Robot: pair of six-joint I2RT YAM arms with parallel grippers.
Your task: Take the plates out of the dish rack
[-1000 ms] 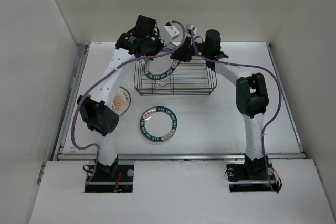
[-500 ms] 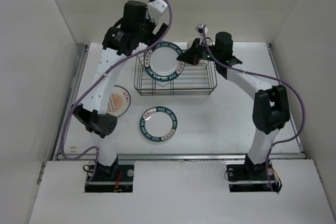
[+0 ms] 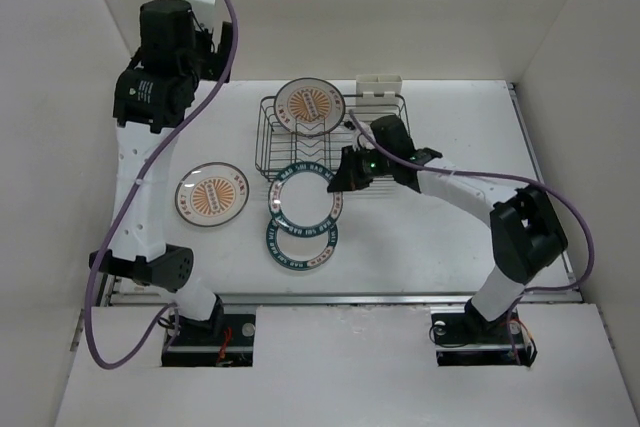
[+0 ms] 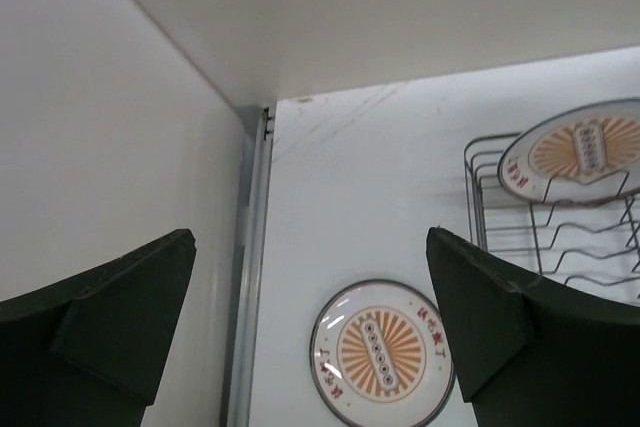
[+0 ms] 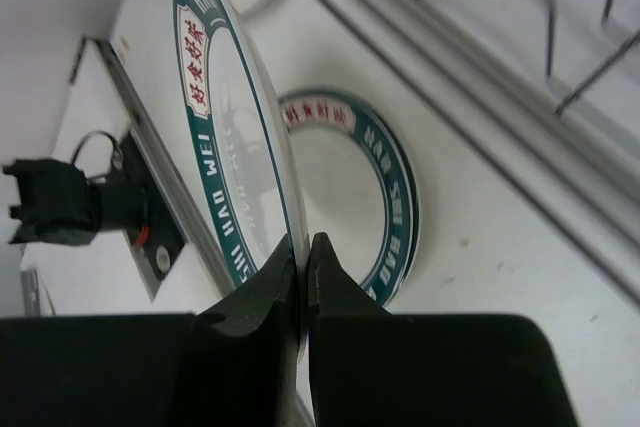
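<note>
A rectangular dark wire dish rack (image 3: pixel 268 137) holds one round white orange-sunburst plate (image 3: pixel 310 107). Our right gripper (image 5: pixel 303 257) pinches a teal-rimmed white plate (image 5: pixel 225 137) just in front of the rack. Our left gripper (image 4: pixel 310 247) gapes wide, empty.

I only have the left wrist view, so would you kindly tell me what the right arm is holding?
Observer: The right gripper has its jaws shut on the rim of a teal-rimmed plate.
Operator: Thank you; where is that plate?
Observer: Outside the dish rack, on its near side, held partly over a second teal-rimmed plate lying flat on the table.
</note>
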